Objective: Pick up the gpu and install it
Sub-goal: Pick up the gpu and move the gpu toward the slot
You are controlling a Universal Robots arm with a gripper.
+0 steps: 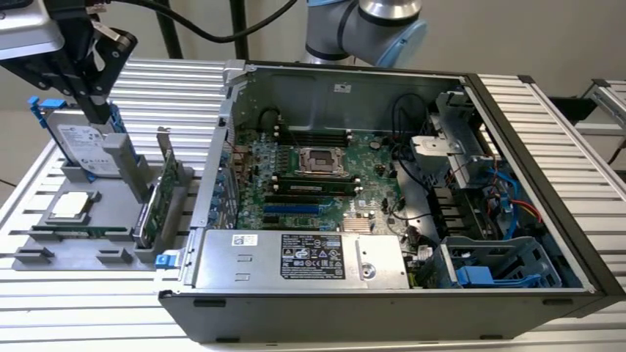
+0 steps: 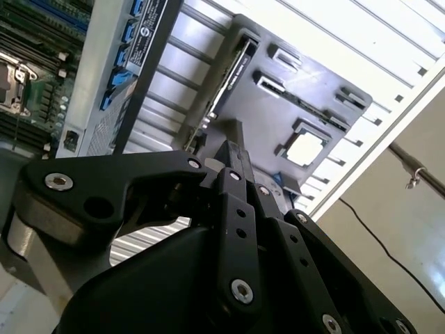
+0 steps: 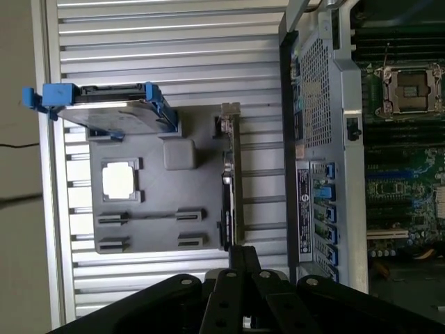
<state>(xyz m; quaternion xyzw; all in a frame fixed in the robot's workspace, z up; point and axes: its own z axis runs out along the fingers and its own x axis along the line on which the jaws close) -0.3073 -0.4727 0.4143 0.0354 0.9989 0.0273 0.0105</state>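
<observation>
The slatted metal tabletop carries two things. An open computer case takes up the middle and the exterior view's right. A grey tray lies near the tabletop's edge at the exterior view's left. Inside the case the green motherboard lies bare, with the silver power supply along the case's near wall. Beyond the tabletop's edge the second wrist view shows a pale floor with a thin black cable running across it.

On the tray, the hard drive in its blue frame stands on edge at the far corner, and a square processor lies flat in its pocket. The gpu stands on its long edge along the tray's side nearest the case, silver bracket at its far end, apart from everything but the tray.

The arm's base joint rises behind the case's far wall. The gripper hangs above the tray's far side, pointing down, with its black fingers drawn together on nothing. In the first wrist view the fingertips line up with the gpu's narrow upper edge.
</observation>
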